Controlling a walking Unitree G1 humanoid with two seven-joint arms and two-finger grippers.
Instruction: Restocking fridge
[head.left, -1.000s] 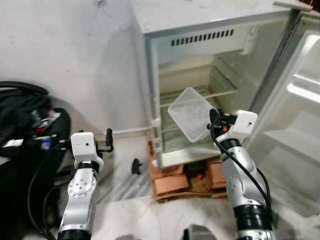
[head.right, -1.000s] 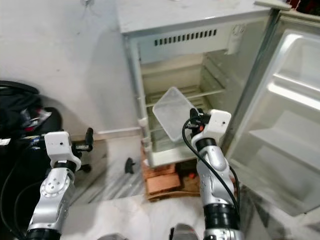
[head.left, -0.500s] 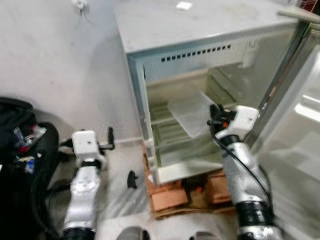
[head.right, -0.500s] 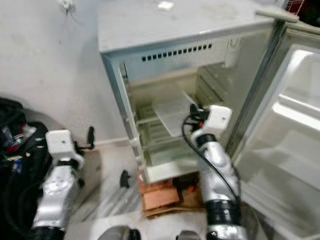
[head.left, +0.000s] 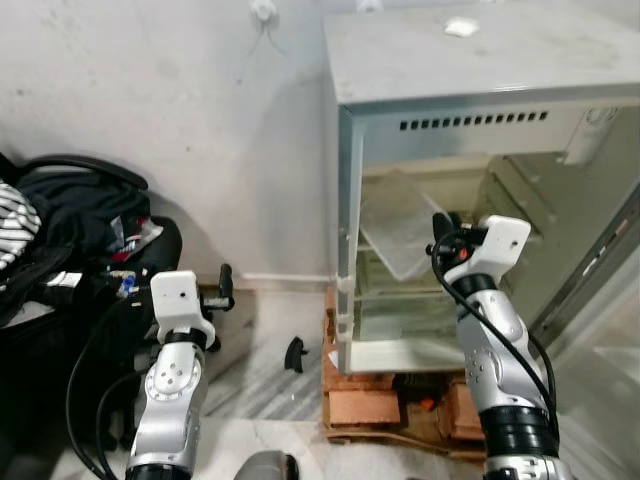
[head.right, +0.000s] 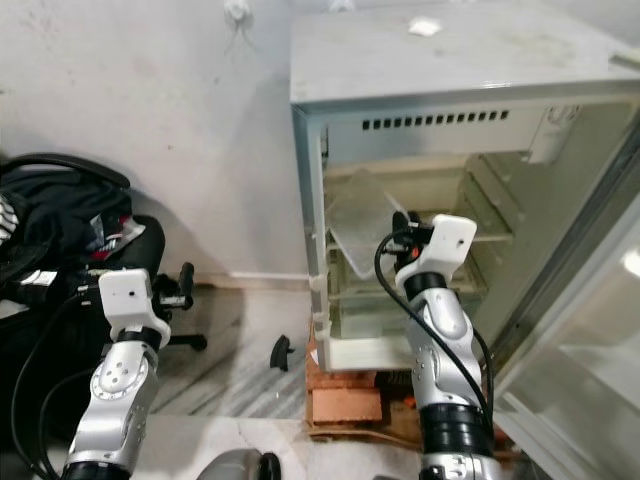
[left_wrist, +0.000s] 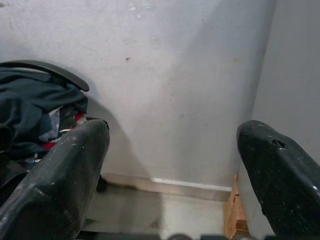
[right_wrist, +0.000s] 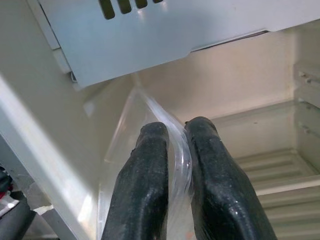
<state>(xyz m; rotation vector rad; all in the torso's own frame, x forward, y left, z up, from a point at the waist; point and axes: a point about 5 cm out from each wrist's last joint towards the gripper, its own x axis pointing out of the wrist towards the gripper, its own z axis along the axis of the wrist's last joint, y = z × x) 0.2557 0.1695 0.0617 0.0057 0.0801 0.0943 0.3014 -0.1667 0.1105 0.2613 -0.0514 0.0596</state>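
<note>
Beside the grey wall, our left gripper (left_wrist: 170, 170) hangs with fingers spread wide; rightward, our right gripper (right_wrist: 172, 150) pinches the clear plastic tray (head.left: 400, 222) by its rim inside the open white fridge (head.left: 480, 130).

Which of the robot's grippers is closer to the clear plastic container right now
Right. The right gripper has its jaws shut on the clear plastic container's rim, inside the open fridge. The left gripper hangs open near the wall, well apart from it.
</note>
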